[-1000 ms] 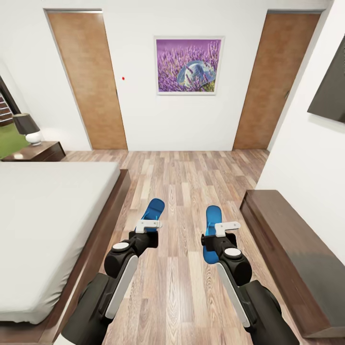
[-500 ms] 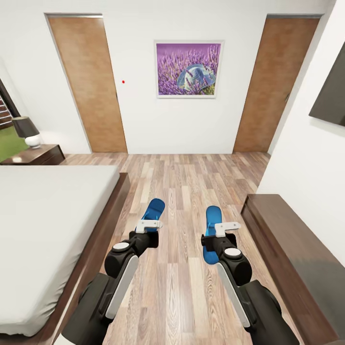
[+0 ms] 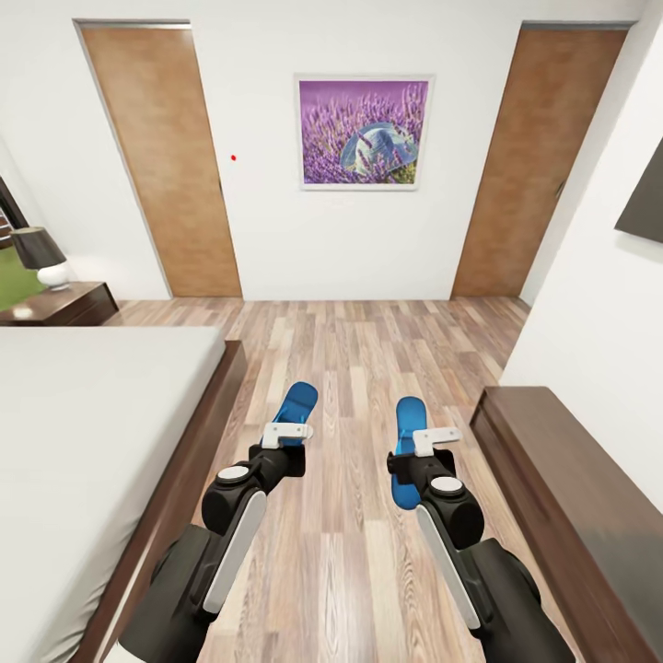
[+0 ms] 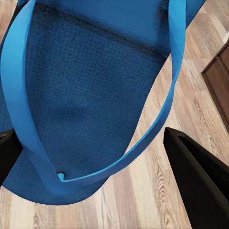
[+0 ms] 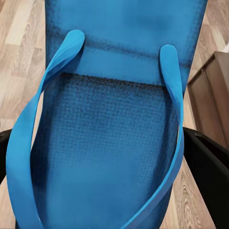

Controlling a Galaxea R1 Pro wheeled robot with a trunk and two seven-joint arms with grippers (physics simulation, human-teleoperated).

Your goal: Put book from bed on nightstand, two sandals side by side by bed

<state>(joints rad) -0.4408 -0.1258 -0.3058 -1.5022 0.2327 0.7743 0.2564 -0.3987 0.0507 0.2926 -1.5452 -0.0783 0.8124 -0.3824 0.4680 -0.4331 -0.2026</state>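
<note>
Above the bedroom floor [image 3: 350,368]: sandals [image 3: 298,403] pointing away from the doors.

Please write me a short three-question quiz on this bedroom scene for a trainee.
1. True or false: each gripper, left gripper and right gripper, carries a blue sandal.
2. Multiple choice: the bed lies on which side of the robot? A) its left B) its right C) straight ahead, against the far wall.
3. Fill in: on the nightstand beside the bed stands a ____.

Key
1. True: left sandal, right sandal, each between jaws set wide apart.
2. A.
3. lamp.
</note>
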